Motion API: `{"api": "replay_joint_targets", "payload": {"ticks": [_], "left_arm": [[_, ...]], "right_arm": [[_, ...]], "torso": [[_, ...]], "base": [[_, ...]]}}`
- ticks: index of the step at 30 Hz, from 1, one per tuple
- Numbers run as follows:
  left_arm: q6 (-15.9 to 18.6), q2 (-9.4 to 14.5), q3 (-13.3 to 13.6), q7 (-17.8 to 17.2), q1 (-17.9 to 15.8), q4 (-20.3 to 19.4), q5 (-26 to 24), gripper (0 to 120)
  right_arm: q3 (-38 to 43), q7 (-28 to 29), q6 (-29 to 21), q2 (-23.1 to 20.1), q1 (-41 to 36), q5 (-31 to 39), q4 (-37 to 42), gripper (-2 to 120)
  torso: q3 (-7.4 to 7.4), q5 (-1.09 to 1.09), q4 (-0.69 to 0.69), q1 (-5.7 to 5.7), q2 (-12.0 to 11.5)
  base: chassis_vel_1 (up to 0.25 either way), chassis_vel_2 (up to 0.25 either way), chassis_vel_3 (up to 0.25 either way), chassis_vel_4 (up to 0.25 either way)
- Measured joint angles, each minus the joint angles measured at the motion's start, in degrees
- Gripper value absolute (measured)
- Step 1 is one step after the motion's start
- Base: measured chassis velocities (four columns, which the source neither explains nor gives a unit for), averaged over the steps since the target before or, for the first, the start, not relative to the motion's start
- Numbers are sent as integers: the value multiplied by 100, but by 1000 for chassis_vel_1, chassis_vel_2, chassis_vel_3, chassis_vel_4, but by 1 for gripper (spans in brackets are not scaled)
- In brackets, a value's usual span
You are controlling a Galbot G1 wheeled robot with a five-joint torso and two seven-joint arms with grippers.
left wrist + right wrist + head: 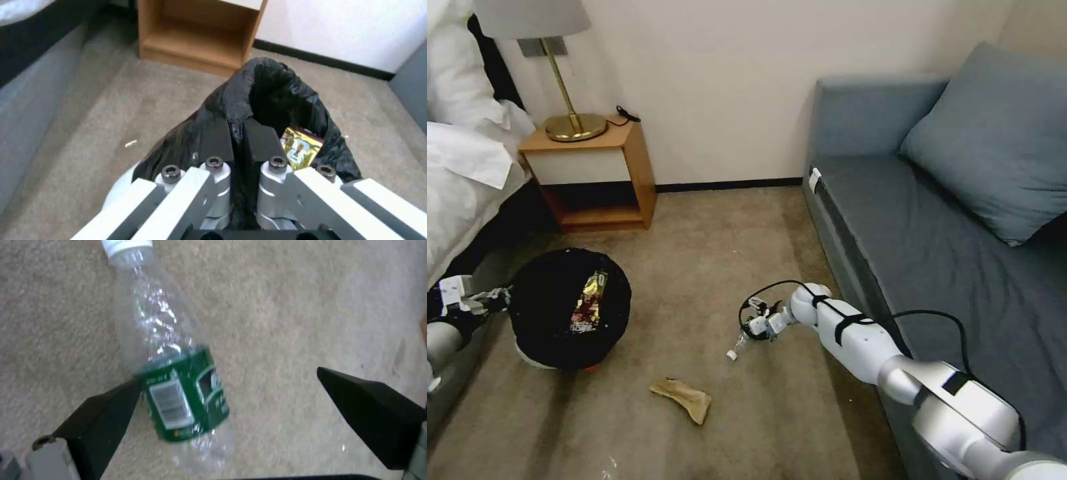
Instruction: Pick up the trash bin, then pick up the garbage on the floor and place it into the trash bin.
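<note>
On the tan carpet (707, 253) between the bed (460, 167) and the grey-blue sofa (934, 220), the right gripper (752, 328) reaches low to the floor at the clear plastic bottle (739, 345). Seen from the right wrist, the bottle (171, 373) lies on its side with its white cap pointing away, its green label (186, 400) between the two black fingers (102, 413) — these are spread wide, one finger touching the label's edge, the other well apart from the bottle.

At the left of the head view, the left gripper (497, 298) holds the trash bin (570, 317) by its rim beside the bed. From the left wrist the fingers (262, 136) are pressed together on a fold of the crinkly black bag (267, 96) at the rim, pinching it. The bin's white wall shows under the bag, and a red mark shows at its base. Inside the bin lies a gold-brown snack wrapper (592, 300), seen from the wrist as a shiny gold packet (302, 146) just past the fingers.

A crumpled tan paper (684, 398) lies on the carpet near the robot — between the bin and the bottle, apart from both. Behind the bin stands a wooden nightstand (594, 173) with a brass lamp (570, 100) on top.
</note>
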Motion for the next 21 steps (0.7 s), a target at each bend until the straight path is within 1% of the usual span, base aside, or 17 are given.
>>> {"api": "replay_joint_targets", "payload": {"ticks": [1,4,6,8,10,15,19,21], "left_arm": [[0,0,0,0,0,0,0,4],[9,66,10,0,-23,5,-8,4],[11,80,8,0,-26,4,-14,4],[20,112,-9,0,-39,4,-32,4],[25,108,-20,0,-63,3,-38,4],[29,54,-60,0,-64,-22,-39,4],[29,21,-129,0,-3,-45,-39,4],[29,2,-186,0,39,-68,-40,4]], "right_arm": [[0,0,0,0,0,0,0,100],[142,-77,120,209,14,-466,-233,100],[148,-110,143,236,14,-530,-270,100],[183,-220,243,312,14,-766,-384,100],[157,-239,308,394,16,-966,-515,100],[101,-120,306,527,55,-1113,-770,100],[54,27,250,647,85,-1255,-920,96],[35,117,218,704,114,-1349,-991,88]], "torso": [[0,0,0,0,0],[0,0,0,0,0],[0,0,0,0,0],[0,-1,-1,0,0],[0,0,-1,0,0],[0,-1,-1,0,0],[0,0,-1,0,0],[0,0,0,0,0]], "base": [[0,0,0,0],[0,0,0,0],[0,0,0,0],[0,0,0,0],[0,0,0,0],[0,0,0,0],[0,0,0,0],[0,0,0,0]]}}
